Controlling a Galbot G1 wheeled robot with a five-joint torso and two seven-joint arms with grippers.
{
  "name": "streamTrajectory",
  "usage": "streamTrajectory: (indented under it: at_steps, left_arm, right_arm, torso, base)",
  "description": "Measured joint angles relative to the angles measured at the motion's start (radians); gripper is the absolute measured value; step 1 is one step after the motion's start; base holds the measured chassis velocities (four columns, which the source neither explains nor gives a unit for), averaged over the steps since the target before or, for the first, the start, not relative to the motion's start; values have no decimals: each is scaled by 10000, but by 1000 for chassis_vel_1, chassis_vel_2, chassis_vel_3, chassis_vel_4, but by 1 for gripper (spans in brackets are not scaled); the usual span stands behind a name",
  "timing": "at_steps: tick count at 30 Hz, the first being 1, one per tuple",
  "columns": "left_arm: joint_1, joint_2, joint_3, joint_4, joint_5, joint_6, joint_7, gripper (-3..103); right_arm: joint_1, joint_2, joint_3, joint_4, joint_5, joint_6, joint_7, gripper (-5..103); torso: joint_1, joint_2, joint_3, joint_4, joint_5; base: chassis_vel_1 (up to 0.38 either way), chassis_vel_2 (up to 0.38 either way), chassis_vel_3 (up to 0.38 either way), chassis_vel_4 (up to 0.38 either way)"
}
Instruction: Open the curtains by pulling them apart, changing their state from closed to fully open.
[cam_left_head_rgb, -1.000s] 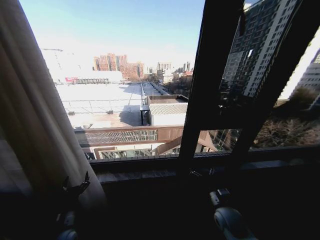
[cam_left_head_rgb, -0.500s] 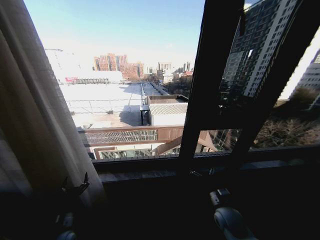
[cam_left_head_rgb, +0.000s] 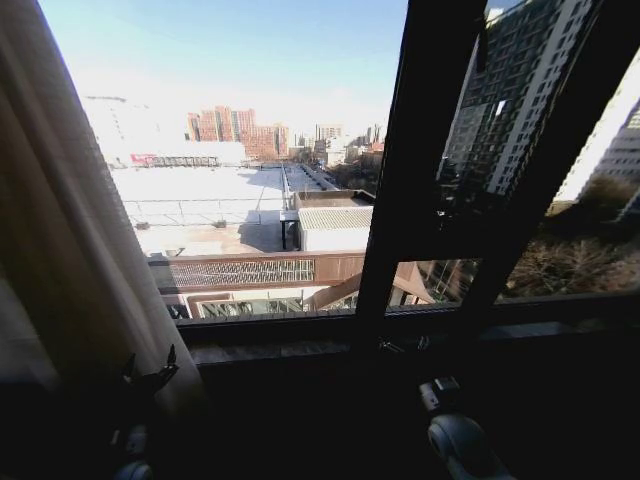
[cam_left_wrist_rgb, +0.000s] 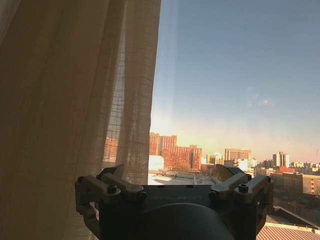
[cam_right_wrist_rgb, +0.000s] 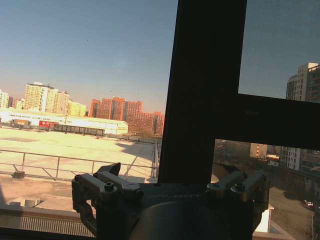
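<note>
The window (cam_left_head_rgb: 270, 170) is taking up most of the head view, with a wide stretch of glass bare and showing rooftops and sky, and a black window frame bar (cam_left_head_rgb: 420, 150) is rising right of centre. The curtains (cam_left_head_rgb: 70, 250) are hanging bunched at the left side of the window, a cream-beige sheer panel with vertical pleats, reaching down past the sill (cam_left_head_rgb: 300, 345). In the left wrist view this panel (cam_left_wrist_rgb: 75, 110) is hanging close beside the glass. The left end effector (cam_left_head_rgb: 150, 380) is sitting low by the curtain's lower edge, just beside the fabric, its fingers standing apart with nothing between them (cam_left_wrist_rgb: 172, 181). The right end effector (cam_right_wrist_rgb: 170, 182) is facing the frame bar (cam_right_wrist_rgb: 205, 95), its fingers also spread apart and gripping nothing; its arm (cam_left_head_rgb: 455, 435) is showing low, right of centre.
</note>
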Motion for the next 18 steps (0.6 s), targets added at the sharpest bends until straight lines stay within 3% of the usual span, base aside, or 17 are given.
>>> streamTrajectory:
  at_steps: [18]
  left_arm:
    - [-2, 3, 2, 6, -3, -1, -2, 100]
  right_arm:
    - [0, 0, 0, 0, 0, 0, 1, 100]
  torso:
    - [0, -1, 0, 0, 1]
  base:
    - [-284, -283, 281, 278]
